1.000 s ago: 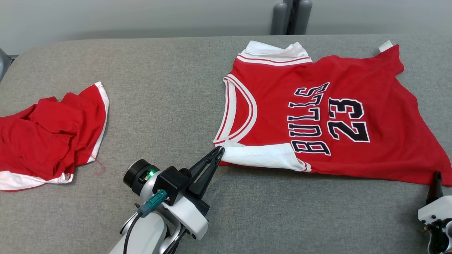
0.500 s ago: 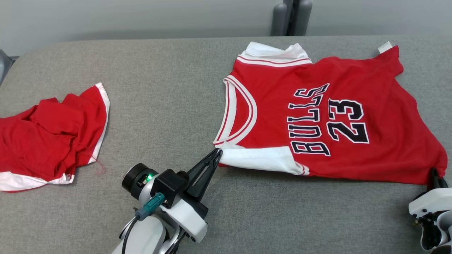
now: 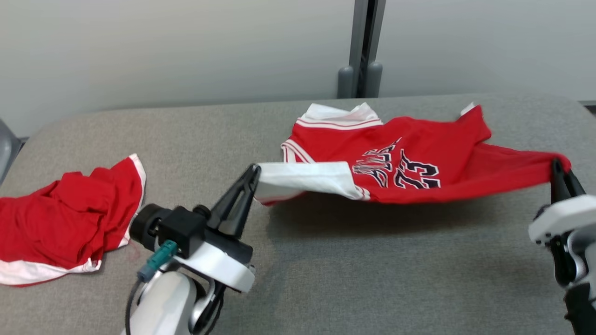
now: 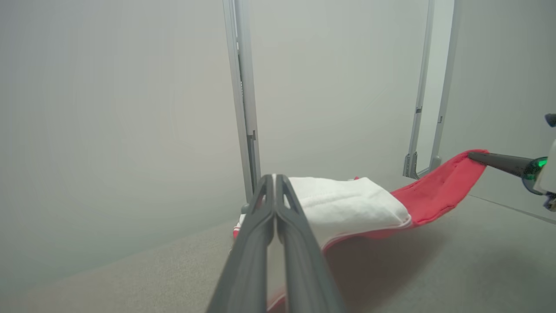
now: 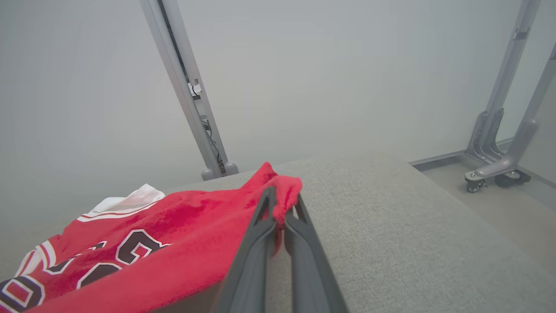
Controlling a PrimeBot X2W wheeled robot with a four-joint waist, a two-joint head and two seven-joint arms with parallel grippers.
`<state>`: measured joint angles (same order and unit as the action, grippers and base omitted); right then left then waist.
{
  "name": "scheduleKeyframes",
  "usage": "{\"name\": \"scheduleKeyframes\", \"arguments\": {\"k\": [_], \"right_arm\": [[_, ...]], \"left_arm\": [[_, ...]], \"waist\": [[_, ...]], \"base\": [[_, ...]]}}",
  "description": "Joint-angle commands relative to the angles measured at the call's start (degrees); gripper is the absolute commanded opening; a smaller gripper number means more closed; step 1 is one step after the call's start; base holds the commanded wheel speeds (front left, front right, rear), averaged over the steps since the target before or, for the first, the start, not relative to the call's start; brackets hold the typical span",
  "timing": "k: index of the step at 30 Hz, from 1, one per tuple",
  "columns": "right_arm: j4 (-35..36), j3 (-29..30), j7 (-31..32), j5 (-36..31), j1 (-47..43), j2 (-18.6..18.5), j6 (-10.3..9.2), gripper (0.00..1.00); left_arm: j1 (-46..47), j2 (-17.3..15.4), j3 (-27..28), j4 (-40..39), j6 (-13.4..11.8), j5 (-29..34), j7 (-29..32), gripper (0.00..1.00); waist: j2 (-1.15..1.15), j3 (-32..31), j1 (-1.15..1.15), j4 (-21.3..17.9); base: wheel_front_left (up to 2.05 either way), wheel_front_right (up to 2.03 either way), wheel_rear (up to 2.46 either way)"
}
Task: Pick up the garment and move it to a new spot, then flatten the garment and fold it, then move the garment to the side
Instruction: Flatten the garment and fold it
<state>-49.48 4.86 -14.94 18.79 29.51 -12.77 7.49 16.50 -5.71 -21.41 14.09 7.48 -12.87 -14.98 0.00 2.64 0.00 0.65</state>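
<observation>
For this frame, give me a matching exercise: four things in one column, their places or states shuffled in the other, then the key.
1. left gripper
2. right gripper
3. jersey
4. crumpled red garment

A. lies bunched on the table, left side
B. shut on the jersey's red corner
C. shut on the jersey's white edge
D. near edge lifted, far edge resting on the table

Pairs: 1-C, 2-B, 3-D, 4-A.
</observation>
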Motion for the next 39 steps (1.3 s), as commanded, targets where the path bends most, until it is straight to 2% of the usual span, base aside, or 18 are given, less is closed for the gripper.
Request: {"name": "scheduleKeyframes", "arguments": {"k": [1,6,11,14,23,25,26,29,34,35,39], "right_arm": [[0.68,-2.06,0.92,-0.17,1.99,-1.05,0.00,0.00],[2.53,-8.05,4.07,0.43,8.91,-3.40,0.00,0.00],[2.69,-15.25,9.89,3.20,16.50,-3.32,0.00,0.00],[0.75,-18.78,12.70,3.05,21.04,-4.58,0.00,0.00],[-4.04,-22.92,14.33,3.61,30.36,-4.13,0.00,0.00],[-4.83,-23.51,14.92,4.23,32.92,-3.76,0.00,0.00],[-5.22,-23.44,15.48,4.89,36.81,-3.85,0.00,0.00],[-5.89,-23.22,14.99,4.54,43.08,-3.97,0.00,0.00],[-8.32,-21.12,10.25,2.77,54.63,-3.05,0.00,0.00],[-10.30,-19.17,6.94,1.75,58.81,-2.43,0.00,0.00],[-13.54,-14.71,0.86,-1.28,66.54,-0.99,0.00,0.00]], "left_arm": [[1.26,0.03,1.56,-0.59,-0.01,-0.17,-0.20,0.00],[6.35,-0.85,4.96,-0.46,-0.01,0.74,-0.19,0.00],[14.20,-2.57,5.98,4.20,-0.01,-0.17,0.26,0.00],[19.72,-3.43,6.66,7.35,-0.01,-1.78,1.90,0.00],[30.32,-5.13,7.51,12.64,-0.03,-2.79,6.69,0.00],[33.45,-5.63,5.93,13.68,-0.03,-2.53,7.97,0.00],[38.17,-7.57,3.32,14.12,-0.03,-1.83,9.25,0.00],[46.01,-10.20,-0.22,15.13,-0.04,-2.00,10.19,0.00],[60.36,-12.64,-1.60,19.11,-0.04,-2.36,8.17,0.00],[65.92,-12.81,-1.15,21.45,-0.79,-0.89,4.87,0.00],[76.27,-11.60,0.16,24.96,-4.62,1.89,0.32,0.00]], "waist": [[0.00,-2.23,0.00,-1.32],[0.00,-3.65,0.00,-2.36],[0.00,-4.60,0.00,-3.85],[0.00,-4.82,0.00,-4.40],[0.00,-2.73,0.00,-5.11],[0.00,-0.90,0.00,-5.09],[0.00,2.51,0.00,-4.98],[0.00,8.32,0.00,-4.78],[0.00,17.99,0.00,-4.42],[0.00,21.00,0.00,-4.37],[0.00,26.03,0.00,-4.04]], "base": [[0.00,0.00,0.00],[0.00,0.00,0.00],[0.00,0.00,0.00],[0.00,0.00,0.00],[0.00,0.00,0.00],[0.00,0.00,0.00],[0.00,0.00,0.00],[0.00,0.00,0.00],[0.00,0.00,0.00],[0.00,0.00,0.00],[0.00,0.00,0.00]]}}
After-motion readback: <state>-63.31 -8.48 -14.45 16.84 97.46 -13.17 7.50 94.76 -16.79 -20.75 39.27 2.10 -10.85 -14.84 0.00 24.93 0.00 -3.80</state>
